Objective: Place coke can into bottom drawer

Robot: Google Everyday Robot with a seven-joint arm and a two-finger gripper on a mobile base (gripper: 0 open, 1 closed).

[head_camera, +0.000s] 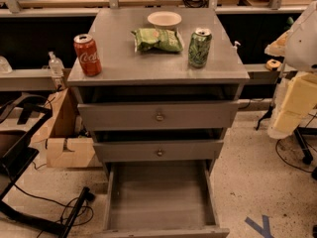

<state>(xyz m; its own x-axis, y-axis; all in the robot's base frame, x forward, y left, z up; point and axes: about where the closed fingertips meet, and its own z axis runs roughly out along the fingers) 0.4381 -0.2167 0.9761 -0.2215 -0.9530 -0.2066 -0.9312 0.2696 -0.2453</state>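
The coke can (87, 54), red with white script and a silver top, stands upright at the front left corner of the grey cabinet top (124, 63). The bottom drawer (158, 195) is pulled fully open below, a plain grey tray with nothing in it. My open gripper is in view; its cream fingers and my white arm (296, 90) show at the right edge, well right of the cabinet and apart from the can.
On the cabinet top are a green can (199, 47), a green chip bag (157, 39) and a white bowl (164, 19). Two knobbed drawers (159, 116) are shut. A cardboard box (67, 145) and a black frame with cables (29, 182) lie at the left.
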